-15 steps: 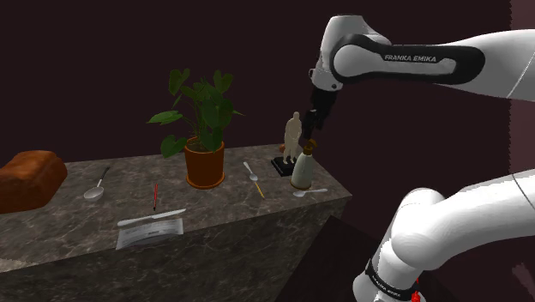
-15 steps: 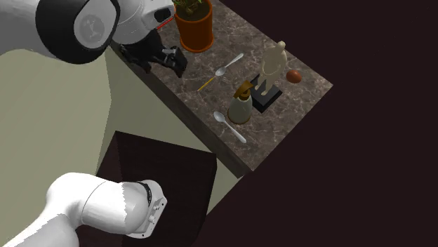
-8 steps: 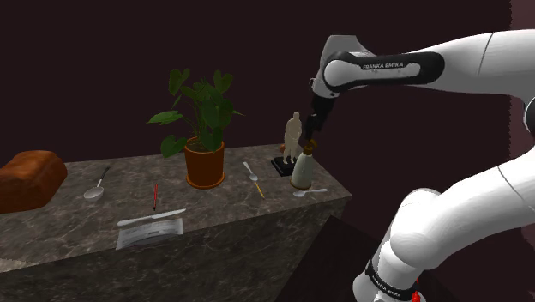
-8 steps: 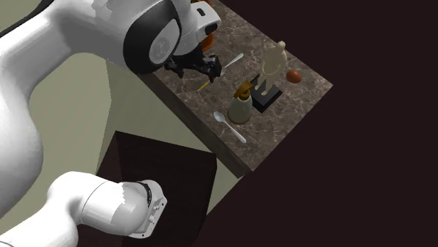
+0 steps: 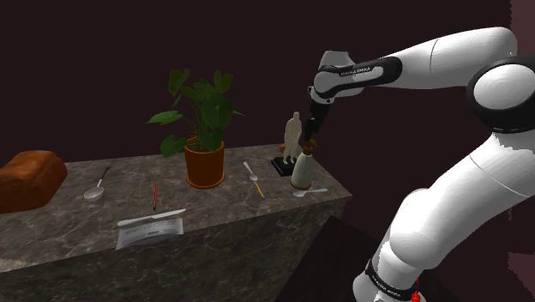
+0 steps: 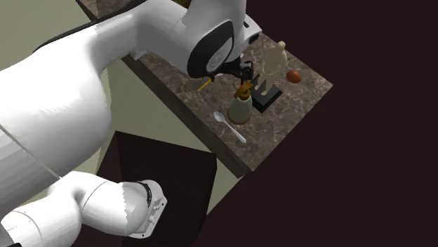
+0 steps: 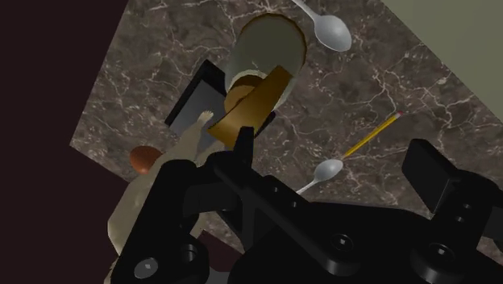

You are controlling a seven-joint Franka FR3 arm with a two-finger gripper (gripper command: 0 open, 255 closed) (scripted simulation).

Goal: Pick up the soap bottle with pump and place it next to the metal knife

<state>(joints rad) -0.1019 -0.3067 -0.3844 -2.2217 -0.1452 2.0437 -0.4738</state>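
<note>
Wrist view: I see pincer (image 7: 338,161) fingers apart, clasping nothing; its black body cuts off pale figurine (image 7: 133,214). Cream, rounded soap bottle (image 7: 262,60) with golden-brown pump (image 7: 254,101) stands near corner of dark veined tabletop (image 7: 145,73), just below pincer; flat grey knife (image 5: 152,218) well apart.

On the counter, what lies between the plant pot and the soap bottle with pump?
In the shoulder view, a small silver spoon and a yellow pencil lie between the orange-brown plant pot and the cream soap bottle with golden pump.
</note>
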